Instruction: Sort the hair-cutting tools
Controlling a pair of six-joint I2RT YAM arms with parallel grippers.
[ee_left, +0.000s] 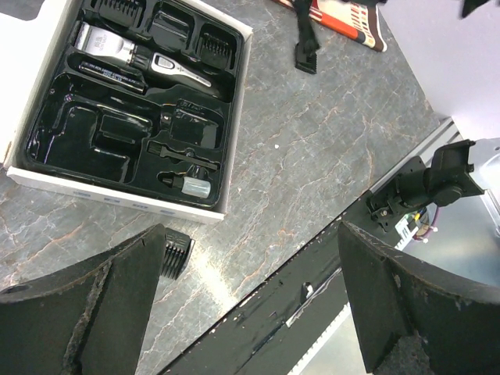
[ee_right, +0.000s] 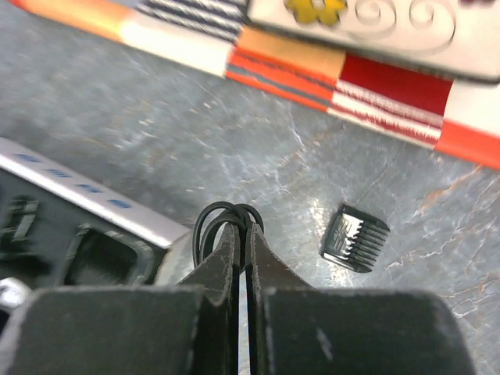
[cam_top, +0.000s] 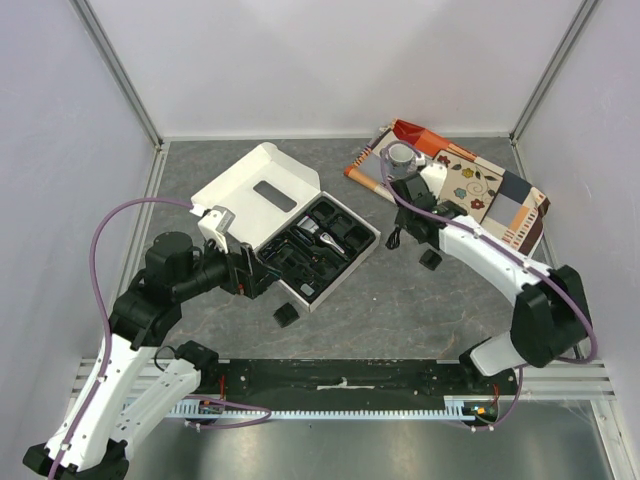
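Right claw is pinched fully shut on a thin black cable, hanging just off the right-hand edge of the white box. It grips only a small loop at the very fingertips. The rest of the cable dangles below, and I cannot tell how much is coiled.

My worry is that grip: so little wire is caught that a quick swing could let the loop slide out. The hanging end could also catch on the box rim on the way over, tugging the cable free or shoving the box. The slots in the box's black insert look tight, so a loose tail may end up draped across the clipper in the far row.

Right of the box the worktop is fairly open. One comb attachment lies there, near the claw but apart from it. Farther out a patterned cloth bounds that side.

At the box's near-left corner the left claw stands wide open with nothing in it. A second comb lies just beside one finger, close to the box's near wall. That side is crowded.
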